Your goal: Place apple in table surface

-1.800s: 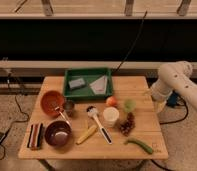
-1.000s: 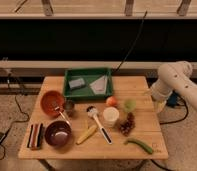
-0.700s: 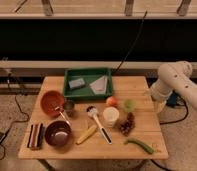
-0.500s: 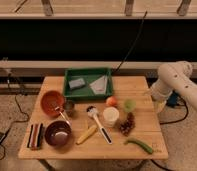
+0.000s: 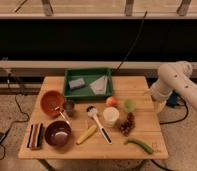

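Note:
The apple (image 5: 111,101), small and orange-red, rests on the light-brown wooden table surface (image 5: 142,90), just in front of the green tray (image 5: 88,76) and behind the white cup (image 5: 110,116). A pale green round thing (image 5: 129,105) lies to its right. My white arm (image 5: 173,77) bends down beside the table's right edge. The gripper (image 5: 160,103) hangs at that edge, well to the right of the apple and apart from it.
The tray holds a grey sponge (image 5: 77,83) and a white cloth (image 5: 99,85). On the table are an orange bowl (image 5: 52,101), a dark bowl (image 5: 58,134), a small metal cup (image 5: 69,106), a spatula (image 5: 98,123), a yellow fruit (image 5: 86,134), grapes (image 5: 127,124) and a green vegetable (image 5: 139,145).

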You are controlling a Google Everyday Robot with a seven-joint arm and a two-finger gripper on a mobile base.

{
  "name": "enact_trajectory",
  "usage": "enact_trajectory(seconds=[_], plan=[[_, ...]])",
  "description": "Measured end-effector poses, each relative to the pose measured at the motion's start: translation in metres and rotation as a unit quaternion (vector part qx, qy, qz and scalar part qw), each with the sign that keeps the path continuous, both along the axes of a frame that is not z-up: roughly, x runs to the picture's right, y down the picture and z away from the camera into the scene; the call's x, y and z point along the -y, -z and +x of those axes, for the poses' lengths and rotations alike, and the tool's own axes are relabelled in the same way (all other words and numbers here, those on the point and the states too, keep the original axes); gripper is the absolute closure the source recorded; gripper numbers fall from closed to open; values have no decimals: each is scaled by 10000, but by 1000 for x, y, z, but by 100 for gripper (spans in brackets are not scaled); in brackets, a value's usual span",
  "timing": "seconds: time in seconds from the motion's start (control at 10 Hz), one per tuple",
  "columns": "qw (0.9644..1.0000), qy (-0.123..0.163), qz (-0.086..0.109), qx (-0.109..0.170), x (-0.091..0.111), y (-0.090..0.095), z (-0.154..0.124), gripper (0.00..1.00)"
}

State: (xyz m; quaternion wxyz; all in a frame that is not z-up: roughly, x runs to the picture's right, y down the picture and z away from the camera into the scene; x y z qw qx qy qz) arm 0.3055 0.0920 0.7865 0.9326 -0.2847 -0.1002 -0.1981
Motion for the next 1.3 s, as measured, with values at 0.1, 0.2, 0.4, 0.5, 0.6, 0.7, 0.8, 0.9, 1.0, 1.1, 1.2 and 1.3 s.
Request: enact_trajectory(seconds=[0.1,0.2,0.4,0.5,0.6,0.7,0.8,0.9,1.0,1.1,1.2,1.3], plan=[[10000,0,0,0,0,0,0,28],[10000,0,0,0,0,0,0,28],[10000,42,72,-23,1,0,1,28],[9997,149,173,19,6,1,-1,28],[9984,456,272,196,16,2,-10,28],[9956,770,351,397,23,2,-24,28],[9902,1143,429,682,30,2,-45,28],[9822,1535,505,960,35,2,-64,28],[9694,2003,580,1295,40,1,-83,28],[9551,2412,616,1610,43,-1,-100,28],[9438,2705,639,1791,45,-2,-109,28],[9259,3084,657,2082,45,-4,-127,28]])
